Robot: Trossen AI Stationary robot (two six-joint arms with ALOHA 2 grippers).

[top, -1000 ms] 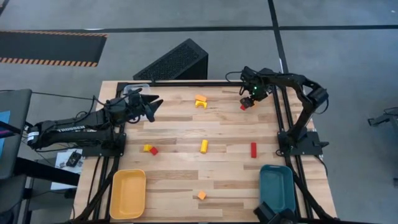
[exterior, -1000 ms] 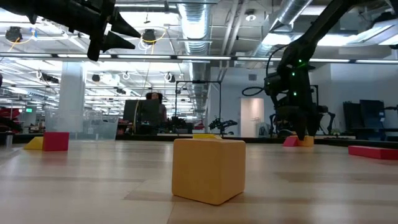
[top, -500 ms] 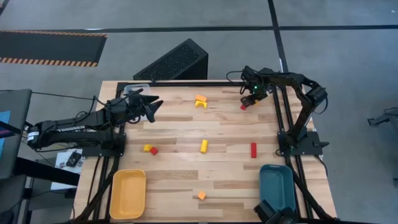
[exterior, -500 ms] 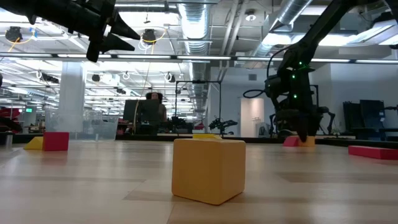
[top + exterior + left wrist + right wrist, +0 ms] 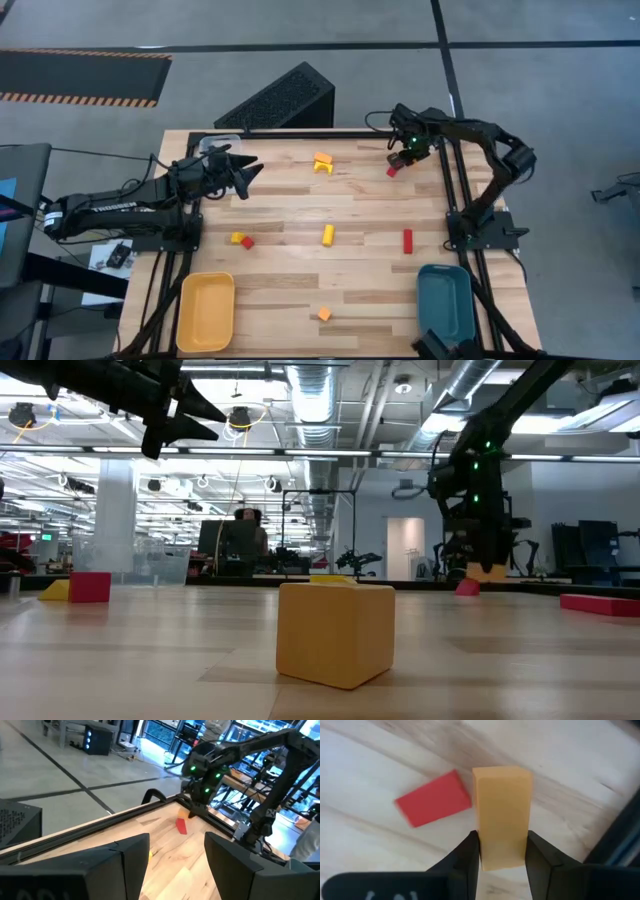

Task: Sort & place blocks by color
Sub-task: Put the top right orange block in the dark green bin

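My right gripper (image 5: 404,157) is over the table's far right corner, shut on an orange bar block (image 5: 501,815). A red block (image 5: 392,171) lies flat on the table just beside it. My left gripper (image 5: 250,166) hovers open above the far left, touching nothing. Other blocks lie flat on the table. A yellow arch and an orange block are at the far middle. A yellow bar (image 5: 328,234) is at the centre and a red bar (image 5: 407,240) lies to its right. A yellow and red pair (image 5: 241,239) is at left. An orange cube (image 5: 324,314) is near the front edge. My right gripper pinches the orange bar block between its two fingers (image 5: 465,860), at one end of the bar (image 5: 502,851), on its two long sides. The fingers come from above, pointing down. In the low view the block (image 5: 487,572) hangs a little above the tabletop, clear of the red block (image 5: 467,587).
A yellow tray (image 5: 206,310) sits at the near left corner and a teal tray (image 5: 444,300) at the near right. A clear tray (image 5: 213,143) is at the far left corner. A dark frame rail (image 5: 445,180) runs along the right edge beside the right gripper.
My right gripper has risen a little, carrying the orange bar block off the table. The red block beside it stayed where it lay. My left arm kept still.
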